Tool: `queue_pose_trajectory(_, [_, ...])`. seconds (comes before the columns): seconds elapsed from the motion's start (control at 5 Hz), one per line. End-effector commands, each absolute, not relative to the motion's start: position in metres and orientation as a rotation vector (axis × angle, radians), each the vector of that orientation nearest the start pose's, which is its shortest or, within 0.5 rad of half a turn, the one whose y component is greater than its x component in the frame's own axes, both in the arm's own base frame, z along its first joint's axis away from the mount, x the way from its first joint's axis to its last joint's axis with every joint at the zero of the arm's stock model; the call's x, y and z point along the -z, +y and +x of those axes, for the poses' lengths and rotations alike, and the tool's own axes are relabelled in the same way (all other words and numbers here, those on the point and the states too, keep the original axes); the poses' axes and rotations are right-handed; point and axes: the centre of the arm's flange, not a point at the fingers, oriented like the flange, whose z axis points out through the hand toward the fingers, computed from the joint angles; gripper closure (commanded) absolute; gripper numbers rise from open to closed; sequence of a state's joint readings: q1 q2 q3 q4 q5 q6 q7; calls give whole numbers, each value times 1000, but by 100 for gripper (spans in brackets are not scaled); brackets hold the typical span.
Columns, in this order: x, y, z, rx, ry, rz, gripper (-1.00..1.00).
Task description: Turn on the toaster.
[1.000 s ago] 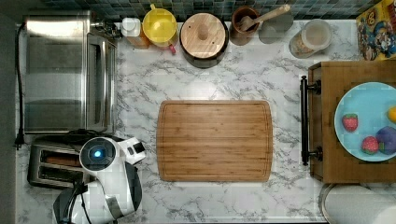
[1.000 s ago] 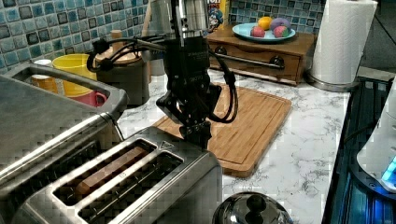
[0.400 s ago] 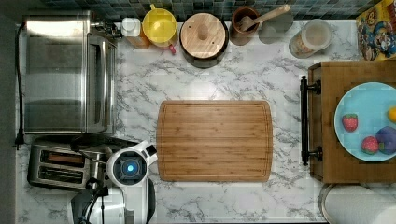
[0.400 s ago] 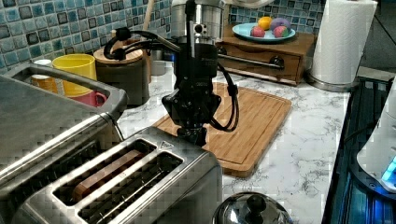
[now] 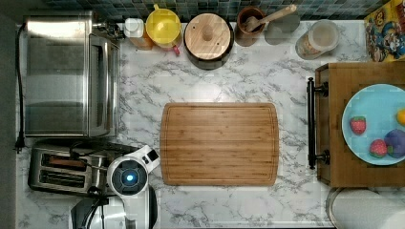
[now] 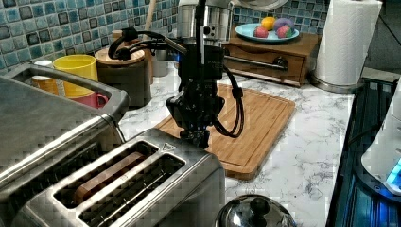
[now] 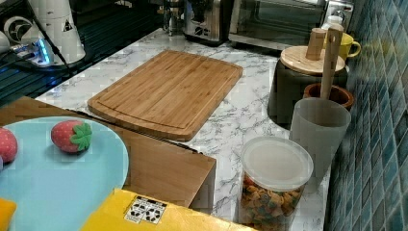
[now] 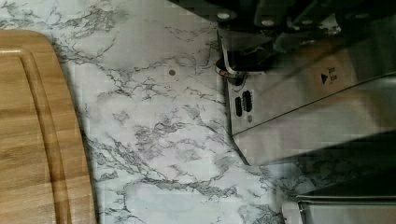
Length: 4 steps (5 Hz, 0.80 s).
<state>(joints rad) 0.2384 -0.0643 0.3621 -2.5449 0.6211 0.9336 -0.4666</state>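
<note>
— Starting with the containers, what held what?

— On the wooden drawer box, the light-blue plate point(image 5: 370, 102) carried two toy strawberries point(image 5: 358, 125) and a purple fruit point(image 5: 395, 143), with a yellow one at the plate's edge. The clear lidded jar point(image 7: 274, 187) by the tiled wall was about half full of small brown and orange snack pieces. A wooden spoon stood in the brown crock point(image 5: 250, 21). The dark pot point(image 5: 208, 36) had its wooden lid on, so I could not see into it. The yellow mug point(image 5: 163, 26) looked bare inside.

— And the toaster?

— The toaster point(image 5: 64, 169) sat at the surface's point(image 5: 229, 83) corner on the top view's lower left, just beside the toaster oven point(image 5: 67, 76). One of its two long slots held a brown slice point(image 6: 104, 177), and the other looked unfilled.

— Where was the hand?

— The hand point(image 6: 197, 137) hung at the toaster's end that faced the bamboo cutting board point(image 5: 219, 143), about midway along it. It was almost fully closed.

— What had changed over the last second?

— The arm's white wrist had shifted towards the top view's right, from above the toaster's end to just past it. In the left view the arm stood more upright than a second earlier. The toaster, board and containers lay where they had been.
</note>
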Motion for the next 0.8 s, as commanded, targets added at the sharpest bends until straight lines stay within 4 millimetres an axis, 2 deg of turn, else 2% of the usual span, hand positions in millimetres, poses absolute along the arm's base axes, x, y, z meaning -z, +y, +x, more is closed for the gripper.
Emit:
queue_pose_trajectory(0.2, [-233, 234, 285, -358, 181, -2967, 100])
queue_pose_trajectory(0.8, [-233, 234, 285, -357, 181, -2967, 100])
